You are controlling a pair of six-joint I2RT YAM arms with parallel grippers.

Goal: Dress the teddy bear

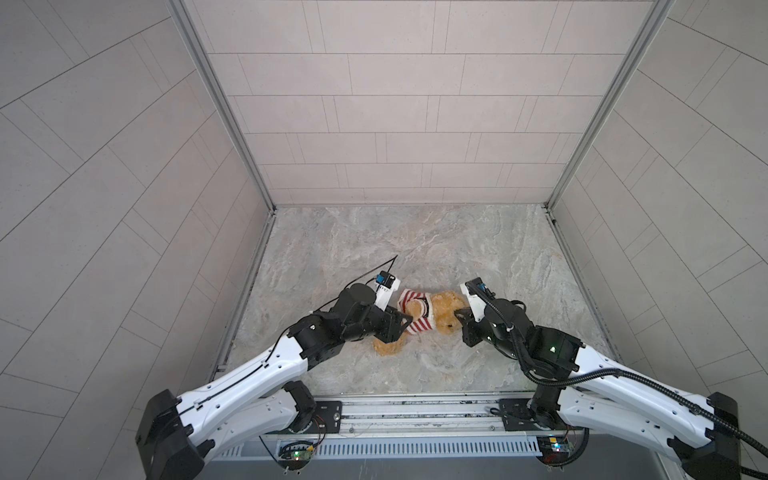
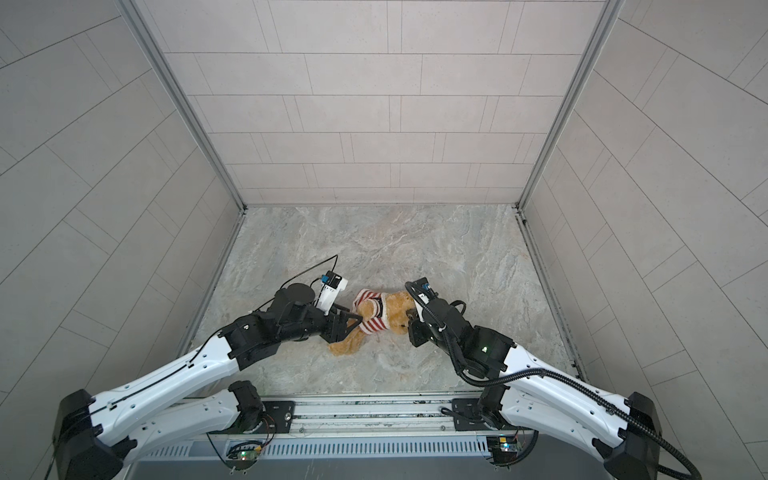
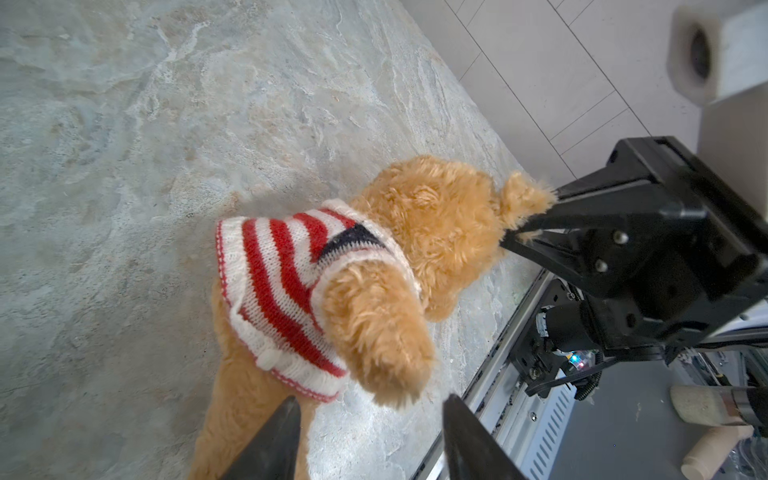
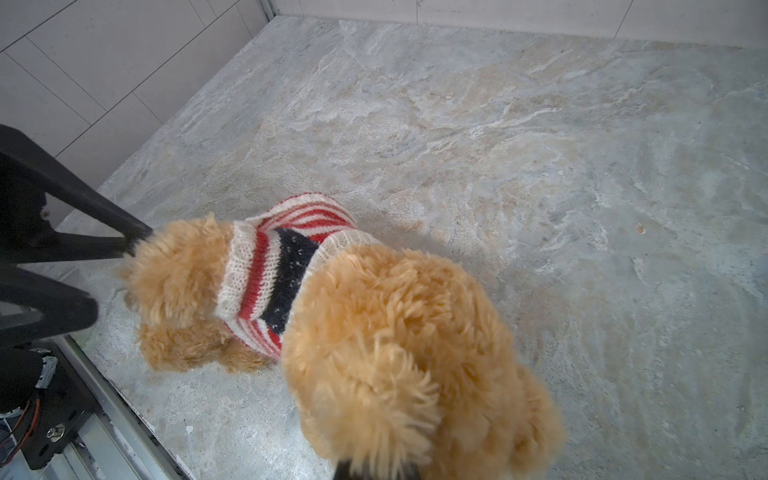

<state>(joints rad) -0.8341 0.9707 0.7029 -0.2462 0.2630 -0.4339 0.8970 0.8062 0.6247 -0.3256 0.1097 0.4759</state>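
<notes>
The left arm (image 1: 249,370) and right arm (image 1: 631,400) both wear glossy white shells between matte black joint housings. A ribbed black hose (image 1: 544,383) runs along the right one (a small green light (image 1: 552,349) glows there), and silver screws (image 3: 620,237) stud the black right gripper (image 3: 513,237).

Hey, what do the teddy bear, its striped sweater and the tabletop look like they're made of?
The teddy bear: synthetic plush, probably; long, shaggy golden-brown pile, matte. The sweater: knitted yarn, wool or acrylic; visible stitch rows, fuzzy surface. The tabletop: marble-look stone or printed laminate, can't tell which; grey-beige veining, slight sheen.
</notes>
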